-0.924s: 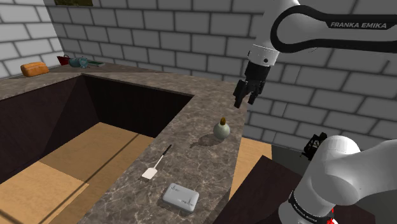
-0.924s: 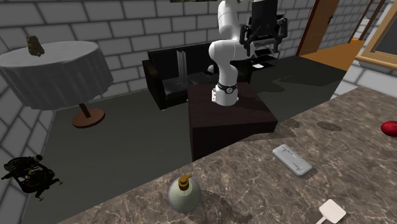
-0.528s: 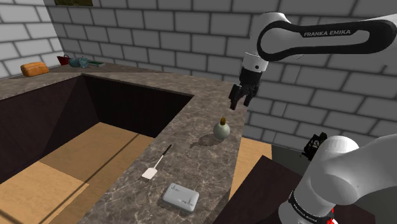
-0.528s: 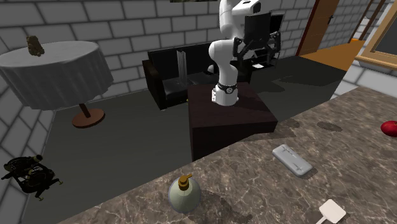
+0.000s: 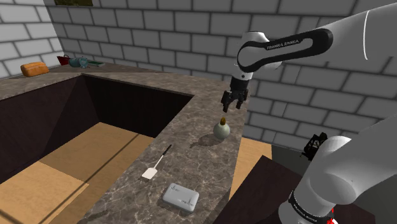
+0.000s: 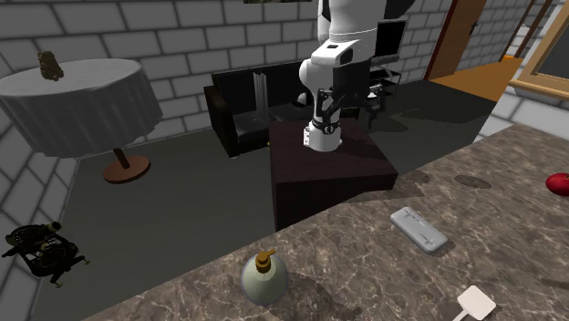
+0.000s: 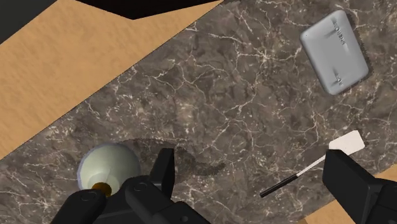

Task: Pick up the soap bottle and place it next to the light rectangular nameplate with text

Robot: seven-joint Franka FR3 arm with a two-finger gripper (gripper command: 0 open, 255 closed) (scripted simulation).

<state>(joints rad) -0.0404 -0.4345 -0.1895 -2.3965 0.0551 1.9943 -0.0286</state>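
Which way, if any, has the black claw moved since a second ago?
Yes: in the shoulder view the black claw came down and left, toward the round pale-green soap bottle.

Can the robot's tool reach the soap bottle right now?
Probably yes: the tool hangs open well above the soap bottle, clearly to one side, with nothing between them.

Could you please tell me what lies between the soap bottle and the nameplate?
Nothing: between soap bottle and nameplate the countertop is bare in the second exterior view; the spatula lies aside.
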